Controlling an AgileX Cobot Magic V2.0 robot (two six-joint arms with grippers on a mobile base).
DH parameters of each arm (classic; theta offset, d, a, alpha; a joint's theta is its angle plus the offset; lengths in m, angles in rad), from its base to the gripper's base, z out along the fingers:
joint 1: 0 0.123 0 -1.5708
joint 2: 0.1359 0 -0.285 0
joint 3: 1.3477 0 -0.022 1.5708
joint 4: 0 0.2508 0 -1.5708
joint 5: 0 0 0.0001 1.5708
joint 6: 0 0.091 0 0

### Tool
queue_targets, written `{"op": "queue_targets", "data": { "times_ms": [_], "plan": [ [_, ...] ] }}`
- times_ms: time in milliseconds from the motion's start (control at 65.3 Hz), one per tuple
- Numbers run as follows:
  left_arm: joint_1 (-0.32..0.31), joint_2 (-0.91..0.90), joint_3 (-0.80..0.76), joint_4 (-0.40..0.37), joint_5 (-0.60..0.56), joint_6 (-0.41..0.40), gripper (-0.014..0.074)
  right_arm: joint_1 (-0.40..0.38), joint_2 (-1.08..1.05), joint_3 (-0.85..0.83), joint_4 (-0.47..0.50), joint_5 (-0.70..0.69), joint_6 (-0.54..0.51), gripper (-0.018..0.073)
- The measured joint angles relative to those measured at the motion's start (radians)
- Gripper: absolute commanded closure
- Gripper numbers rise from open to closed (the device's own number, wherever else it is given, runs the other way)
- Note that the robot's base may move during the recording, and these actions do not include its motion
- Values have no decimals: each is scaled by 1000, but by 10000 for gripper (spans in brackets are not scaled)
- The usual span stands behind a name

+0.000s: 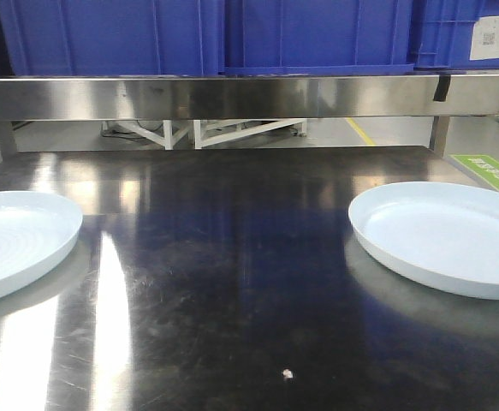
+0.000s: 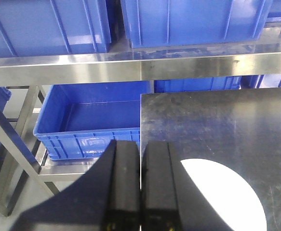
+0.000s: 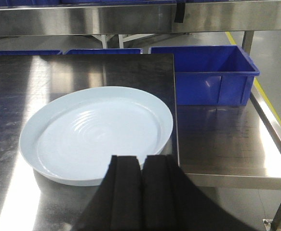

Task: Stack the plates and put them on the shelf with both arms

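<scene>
Resting flat on the steel table (image 1: pixel 232 257), well apart: two pale plates, neither stacked nor lifted.

- Left plate (image 1: pixel 14 240): at the table's left side, cut off by the front view's frame. The left wrist view shows part of it just right of and beyond that arm's fingers.
- Right plate (image 1: pixel 446 240): at the table's right side, close to the edge. The right wrist view shows faint concentric ridges inside it.
- Left gripper (image 2: pixel 140 147): fingers pressed together with only a thin seam between, holding nothing; it sits over the table's left edge, short of its plate.
- Right gripper (image 3: pixel 141 161): fingers likewise closed and empty, just at the near rim of its plate; contact cannot be judged.
- Shelf (image 1: pixel 232 96): a steel ledge behind and above the table, carrying blue crates (image 1: pixel 317 34). No plate is on it.

Progress, as judged: nothing done yet. Left to do are gripping a plate, setting it on the other, then lifting the pair to the shelf with both arms.
</scene>
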Motion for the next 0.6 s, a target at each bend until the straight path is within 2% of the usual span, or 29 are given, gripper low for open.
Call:
{"op": "queue_targets", "data": {
  "times_ms": [214,306,352,444,597],
  "plan": [
    [0,0,0,0,0,0,512,0,0,2,25,-213,56,528],
    [0,0,0,0,3,0,512,0,0,2,30,-233,67,528],
    [0,0,0,0,12,0,512,0,0,-8,33,-206,69,528],
    [0,0,0,0,41,0,511,0,0,-92,38,-63,71,528],
    [0,5,0,2,90,0,511,0,104,-340,56,162,75,528]
  ]
}}
